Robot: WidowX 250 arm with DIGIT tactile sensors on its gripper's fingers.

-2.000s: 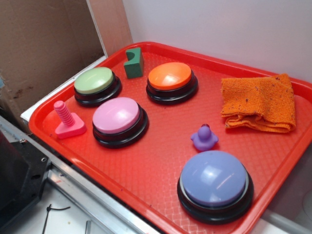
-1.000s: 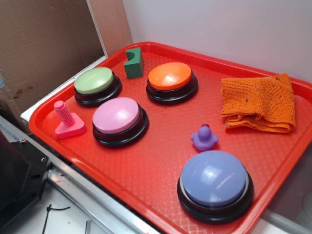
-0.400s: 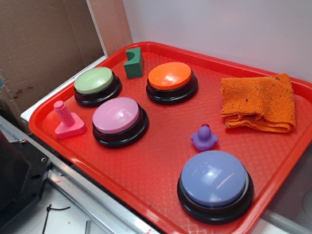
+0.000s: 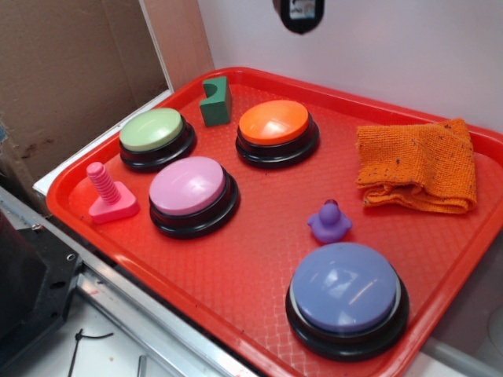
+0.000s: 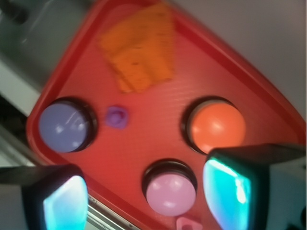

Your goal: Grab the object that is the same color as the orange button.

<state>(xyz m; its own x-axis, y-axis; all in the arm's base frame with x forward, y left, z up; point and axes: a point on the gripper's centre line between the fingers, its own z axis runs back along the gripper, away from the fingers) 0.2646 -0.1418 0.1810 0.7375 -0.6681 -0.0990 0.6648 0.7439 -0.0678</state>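
Orange cloth (image 4: 416, 166): my target; it lies folded and flat at the right of the exterior frame, upper middle of the wrist frame (image 5: 139, 48), untouched.

Gripper (image 5: 144, 191): I read the jaws as wide apart, one pad at lower left and one at lower right of the wrist frame, nothing between them. In the exterior view only a dark part of it (image 4: 299, 14) shows at the top edge, high over the tray.

Directly below me: pink button (image 5: 170, 191) sits between the pads, with the orange button (image 5: 217, 125) just above the right pad. My worry is dropping here and closing on a dome instead of the fabric.

Colour trap: orange button (image 4: 275, 123) and cloth share a hue; I must treat the button as reference only.

Near the cloth: purple rubber duck (image 4: 328, 221) sits near the cloth's lower left corner; a careless approach from that side could knock it.

Further out: blue-purple button (image 4: 346, 292), green button (image 4: 153, 132), dark green block (image 4: 214, 100) and pink screw toy (image 4: 108, 192) are well apart from the target.

Tray (image 4: 236, 259): the cloth lies close to the far right rim, so I could clip the raised edge.

Grasp risk: thin, flat knit; too shallow a descent pinches nothing, and the blurred wrist view makes alignment harder to judge.
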